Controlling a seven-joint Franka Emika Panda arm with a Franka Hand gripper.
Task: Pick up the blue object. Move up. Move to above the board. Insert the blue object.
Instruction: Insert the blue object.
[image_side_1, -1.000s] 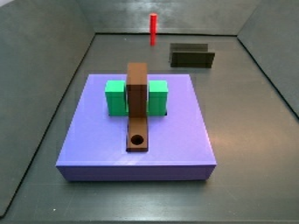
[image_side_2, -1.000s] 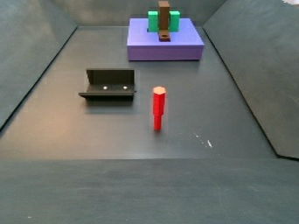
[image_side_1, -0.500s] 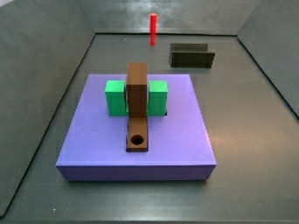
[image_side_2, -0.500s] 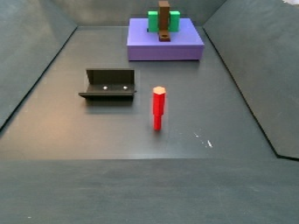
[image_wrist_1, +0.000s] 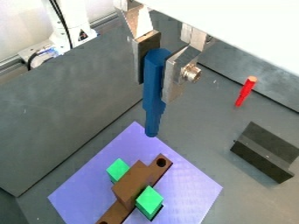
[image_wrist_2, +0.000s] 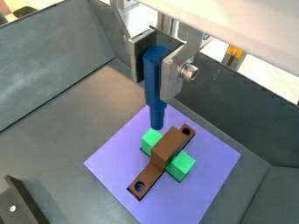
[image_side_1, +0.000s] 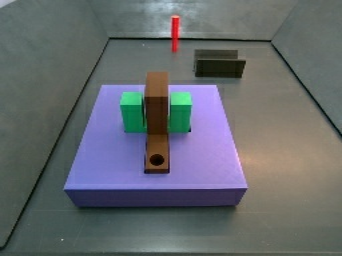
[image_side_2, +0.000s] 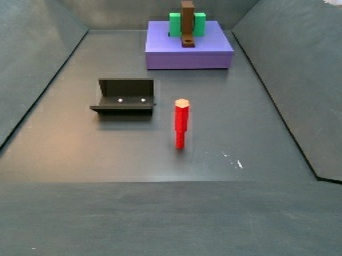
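In both wrist views my gripper (image_wrist_1: 160, 74) (image_wrist_2: 156, 68) is shut on the blue object (image_wrist_1: 153, 92) (image_wrist_2: 156, 83), a thin blue rod that hangs upright from the jaws. It hangs high above the purple slab (image_wrist_1: 187, 188) (image_wrist_2: 117, 157). The board (image_wrist_1: 138, 186) (image_wrist_2: 163, 157) is a narrow brown plank that lies across a green block (image_wrist_1: 118, 169) (image_wrist_2: 153, 139) on the slab, with a round hole (image_wrist_1: 160, 163) (image_wrist_2: 139, 186) at each end. Both side views show the board (image_side_1: 158, 115) (image_side_2: 189, 25), but neither the gripper nor the blue object.
A red rod (image_side_1: 174, 32) (image_side_2: 181, 123) (image_wrist_1: 246, 90) stands upright on the grey floor. The dark fixture (image_side_1: 219, 63) (image_side_2: 124, 96) (image_wrist_1: 267, 150) stands near it. Grey walls enclose the floor on all sides.
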